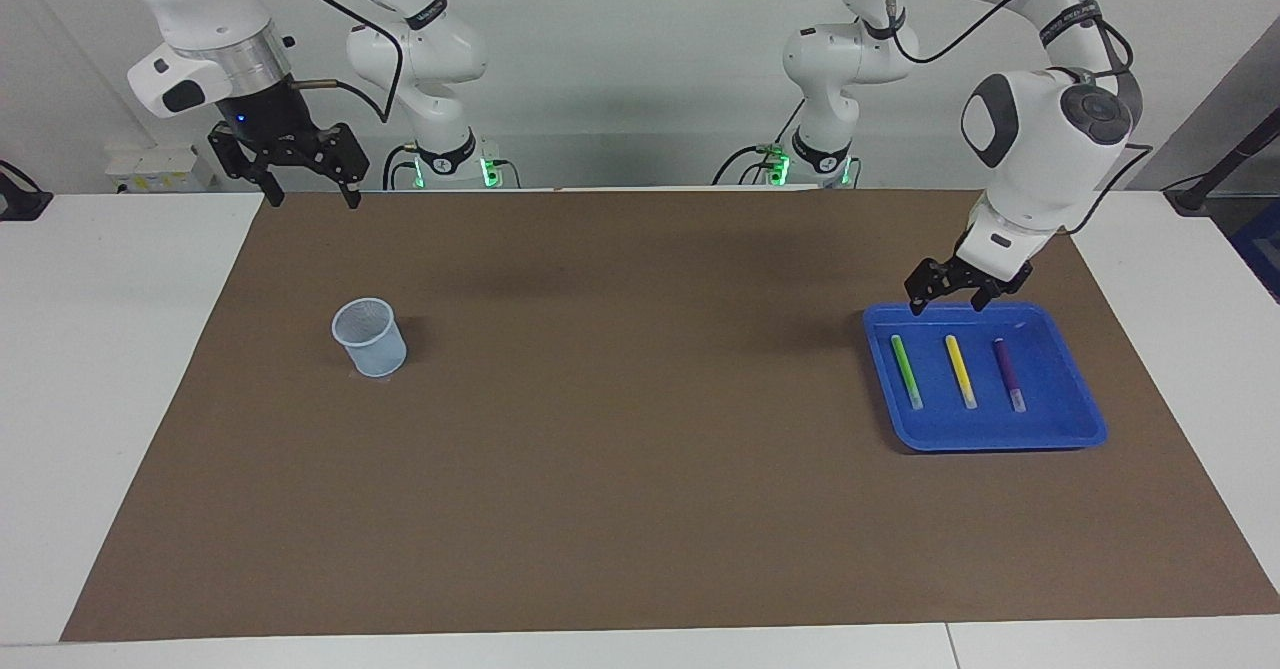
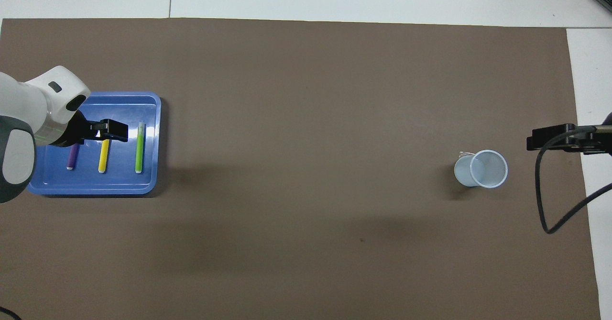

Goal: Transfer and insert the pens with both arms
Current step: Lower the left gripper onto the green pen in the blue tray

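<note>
Left pincer (image 1: 945, 298), released, hangs over the tray; pens (image 1: 961, 371) lie inside. I'm at the first pickup: next, lower onto one. Right pincer (image 1: 305, 192), released, waits.

On the table you have a brown mat (image 1: 640, 449) covering most of the white tabletop (image 1: 110, 369), which shows as bare strips at both ends and along the edge far from the robots. Toward the right arm's end of the mat stands a pale blue cup (image 1: 369, 336), upright with its mouth open upward. A blue tray (image 1: 1060, 427) lies flat toward the left arm's end, well apart from the cup. Two smaller white arms (image 1: 845, 59) with green lights stand at the robots' edge of the table.
</note>
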Controlling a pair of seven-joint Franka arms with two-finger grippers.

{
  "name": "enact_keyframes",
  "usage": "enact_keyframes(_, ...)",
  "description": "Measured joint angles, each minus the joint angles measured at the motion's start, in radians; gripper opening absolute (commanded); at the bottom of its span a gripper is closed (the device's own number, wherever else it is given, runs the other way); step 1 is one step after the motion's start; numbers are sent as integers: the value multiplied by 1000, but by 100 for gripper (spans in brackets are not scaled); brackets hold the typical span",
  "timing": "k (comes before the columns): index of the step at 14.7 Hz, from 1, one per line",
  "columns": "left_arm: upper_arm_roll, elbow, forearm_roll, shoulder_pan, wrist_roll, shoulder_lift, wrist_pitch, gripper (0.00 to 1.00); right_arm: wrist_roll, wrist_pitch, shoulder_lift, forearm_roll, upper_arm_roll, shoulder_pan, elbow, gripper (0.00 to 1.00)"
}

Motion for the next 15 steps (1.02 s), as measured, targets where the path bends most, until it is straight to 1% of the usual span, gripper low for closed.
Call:
enact_keyframes(3,2,-4,0,2,13,40,49,99,0,-9,-19,33,-4,-2,-10,100)
enact_keyframes(5,2,-8,0,3,29,71,83,98,0,-33,-20,91,-5,-2,-19,100)
enact_keyframes(8,2,-11,0,3,38,123,140,97,0,-57,-24,112,-3,1,-28,100)
enact_keyframes(10,3,-12,0,3,45,157,177,96,-5,-40,-26,117,-1,1,-32,100)
enact_keyframes(12,3,-12,0,3,52,185,207,96,-48,-1,-26,126,-1,1,-44,100)
enact_keyframes(15,4,-12,0,4,61,225,260,95,-89,4,-28,158,1,7,-57,100)
